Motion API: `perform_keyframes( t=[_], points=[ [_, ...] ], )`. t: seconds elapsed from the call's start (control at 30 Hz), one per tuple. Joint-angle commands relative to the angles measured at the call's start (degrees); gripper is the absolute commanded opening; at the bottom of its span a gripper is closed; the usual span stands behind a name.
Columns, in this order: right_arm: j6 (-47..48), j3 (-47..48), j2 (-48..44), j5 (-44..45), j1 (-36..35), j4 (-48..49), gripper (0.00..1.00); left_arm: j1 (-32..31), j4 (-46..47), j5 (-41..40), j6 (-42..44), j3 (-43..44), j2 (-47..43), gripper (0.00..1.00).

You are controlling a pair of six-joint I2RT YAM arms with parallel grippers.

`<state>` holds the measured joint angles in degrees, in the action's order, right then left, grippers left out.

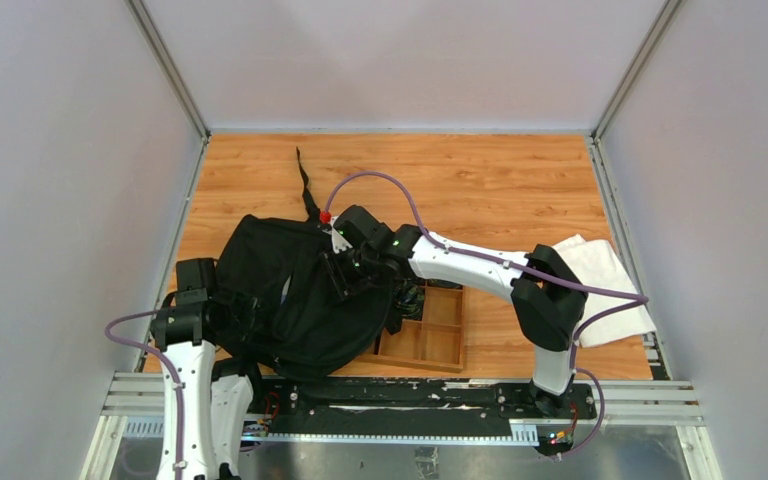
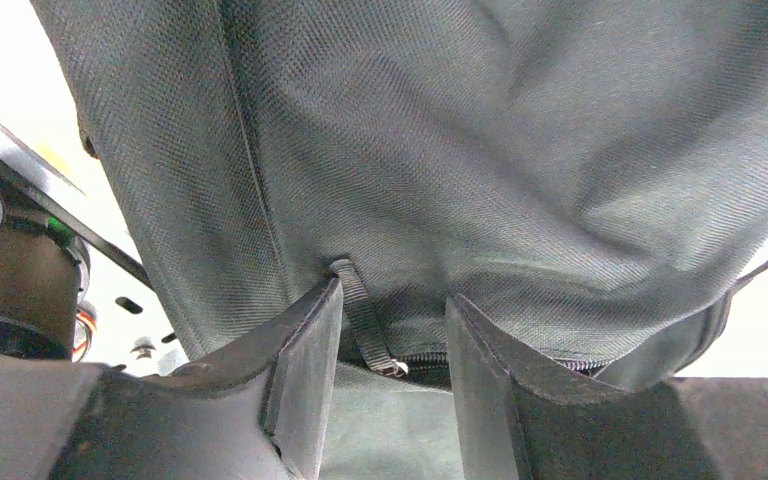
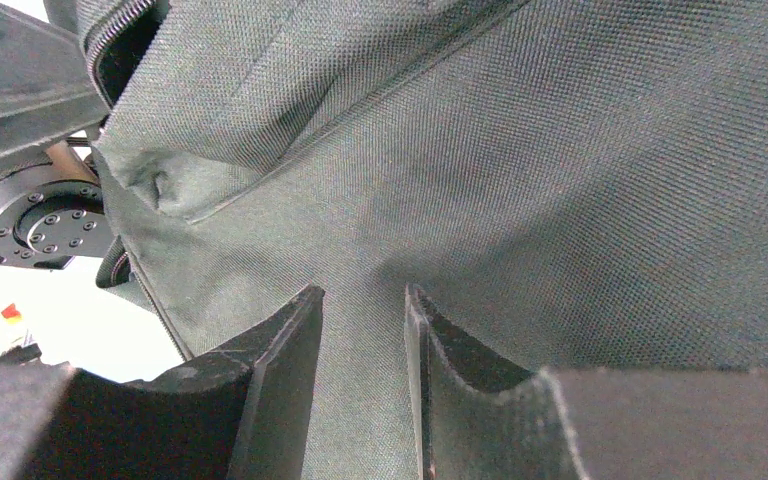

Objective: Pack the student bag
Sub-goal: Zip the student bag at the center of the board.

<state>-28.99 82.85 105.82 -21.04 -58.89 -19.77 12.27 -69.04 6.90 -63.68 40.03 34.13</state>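
The student bag [image 1: 285, 300], a floppy black backpack, lies bunched at the near left of the table and covers the left part of a wooden tray [image 1: 438, 335]. One of its straps [image 1: 305, 185] trails toward the back. My left gripper [image 1: 243, 310] is at the bag's left edge. In the left wrist view it [image 2: 393, 295] stands open, with the zipper pull [image 2: 365, 325] loose between its fingers. My right gripper [image 1: 345, 275] reaches over the bag's top. In the right wrist view it [image 3: 363, 292] is part open, with the bag's fabric [image 3: 520, 150] smooth between its fingers.
A white cloth [image 1: 605, 280] lies at the right edge of the table, behind the right arm's elbow. Grey walls close in the table on three sides. The metal rail [image 1: 400, 405] with the arm bases runs along the near edge.
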Motion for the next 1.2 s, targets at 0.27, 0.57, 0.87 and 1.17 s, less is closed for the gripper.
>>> perform_keyframes(
  t=[0.27,0.57,0.87,1.17],
  points=[
    [-0.8,-0.6,-0.99,-0.32,-0.75,-0.33,0.4,-0.19,0.57,1.51,-0.85,-1.31,-0.69,0.28],
    [-0.77,-0.24,-1.02,-0.14,-0.96,-0.54,0.39,-0.15,0.48,3.35,-0.03,3.33,0.31,0.0],
    [-0.79,-0.13,-1.78,0.21,-0.96,-0.71,0.39,-0.22,3.58,1.93,1.54,10.88,2.77,0.0],
    [1.07,1.74,-4.21,3.46,-2.28,-1.98,0.4,-0.81,2.6,-2.2,11.11,12.81,2.51,0.18]
  ],
)
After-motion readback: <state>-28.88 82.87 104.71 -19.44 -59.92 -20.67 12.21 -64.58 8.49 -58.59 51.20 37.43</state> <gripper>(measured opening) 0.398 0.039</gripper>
